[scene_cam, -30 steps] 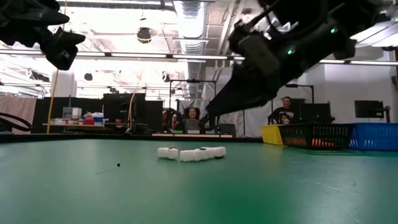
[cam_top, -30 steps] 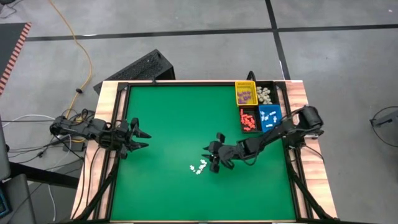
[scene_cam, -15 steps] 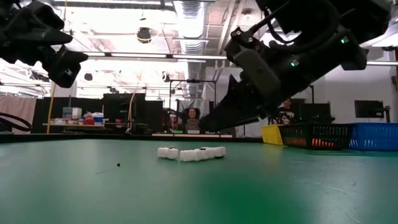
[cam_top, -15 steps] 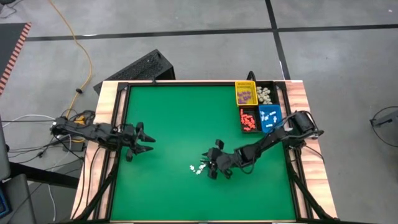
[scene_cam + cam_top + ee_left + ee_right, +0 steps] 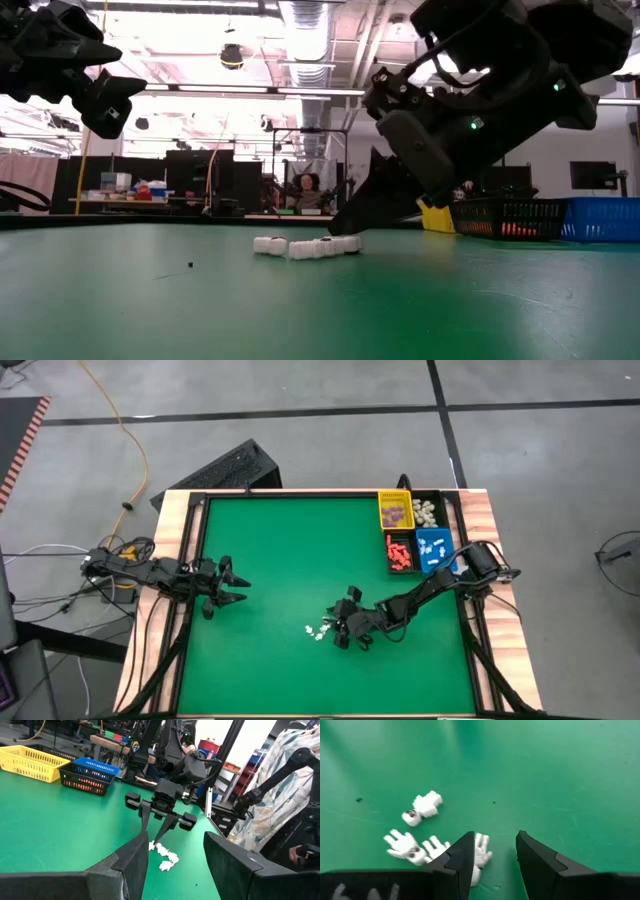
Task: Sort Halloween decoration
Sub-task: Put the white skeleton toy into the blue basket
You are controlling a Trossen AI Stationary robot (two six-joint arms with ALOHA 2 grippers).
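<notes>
My right end effector (image 5: 492, 857) is down at the green tabletop (image 5: 290, 550) with its jaws spread apart, one finger resting against a small cream-white hand-shaped trinket (image 5: 481, 851). Several such hands (image 5: 320, 630) lie clustered near the tabletop's middle, each a stubby-fingered white piece. My left end effector (image 5: 232, 586) hovers partly open at the left edge, and far right sit four bins (image 5: 411, 531).

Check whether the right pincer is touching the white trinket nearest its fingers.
Cannot tell. In the right wrist view the right pincer stands open around a white trinket, whose edge meets one finger in the picture, but no view shows contact or a gap plainly.
</notes>
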